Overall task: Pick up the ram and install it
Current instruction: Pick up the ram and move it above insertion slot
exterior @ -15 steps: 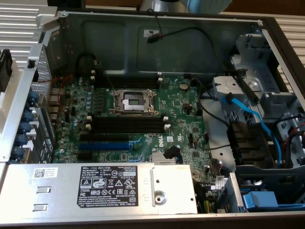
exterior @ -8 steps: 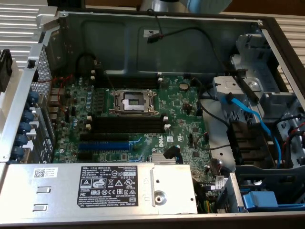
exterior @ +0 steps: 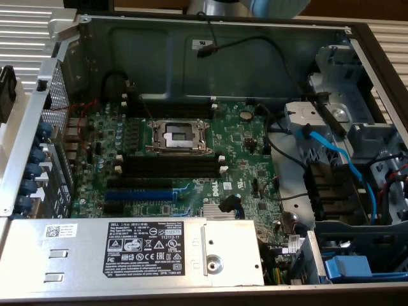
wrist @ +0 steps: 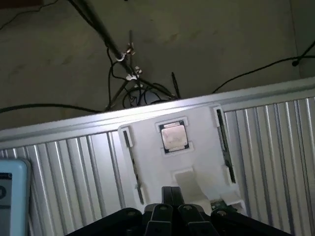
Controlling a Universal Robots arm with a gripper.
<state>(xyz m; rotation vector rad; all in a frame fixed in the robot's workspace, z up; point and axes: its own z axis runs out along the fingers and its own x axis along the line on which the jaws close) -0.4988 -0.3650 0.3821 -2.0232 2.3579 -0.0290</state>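
The gripper (wrist: 172, 194) is hanging over a white tray (wrist: 147, 147) that is lying on the ribbed metal worktop (wrist: 74, 172), not over the computer, so the job is standing at the picking-up end. The ram (wrist: 224, 142) is waiting in that tray: a thin dark stick standing on its long edge in a groove, which is keeping its upper edge free for a grasp from above. A second stick (wrist: 132, 164) is sitting the same way in a groove on the tray's other side, and a square processor chip (wrist: 173, 136) is lying flat in a pocket between them. From this angle the sticks are showing as slim dark lines, so I am taking them for memory by shape and length. The gripper is hovering between the two, touching neither; it is fully shut, holding nothing

In the exterior view the case is lying open, and on the motherboard (exterior: 248, 150) the long black slots (exterior: 169, 167) below the processor socket (exterior: 178, 135) are sitting empty, white end clips showing, ready to take a stick
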